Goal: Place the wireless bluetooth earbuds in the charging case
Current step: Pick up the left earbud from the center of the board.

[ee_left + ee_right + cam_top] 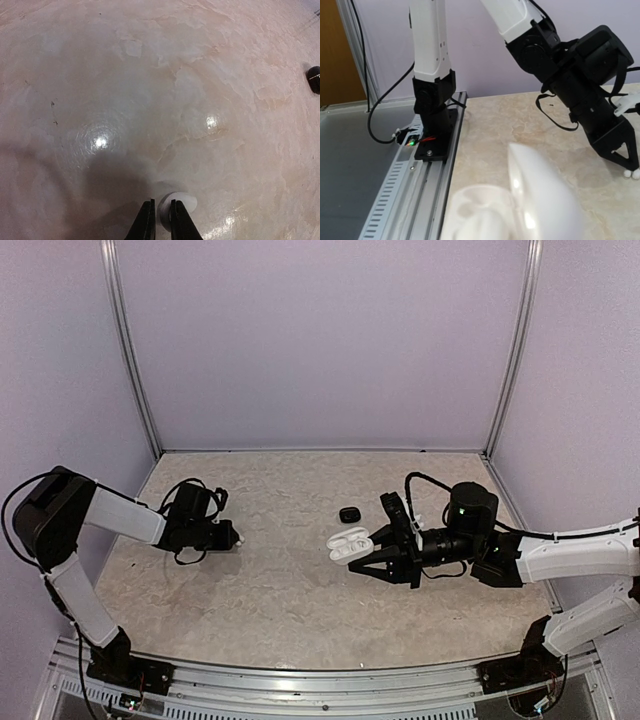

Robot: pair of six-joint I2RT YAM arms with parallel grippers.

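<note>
Holding the open charging case (347,542) in the clenched right gripper (362,552).
Left gripper (160,222) is closing on a white earbud (180,201); a small black item (348,514) lies beside the case.

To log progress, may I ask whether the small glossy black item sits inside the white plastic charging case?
No, the black item lies on the bare tabletop, apart from the white case.

left gripper (161,204): pointing down, white earbud (183,202) at the tips of near-closed jaws | right gripper (362,552): level, case (350,542) clamped between jaws
</note>
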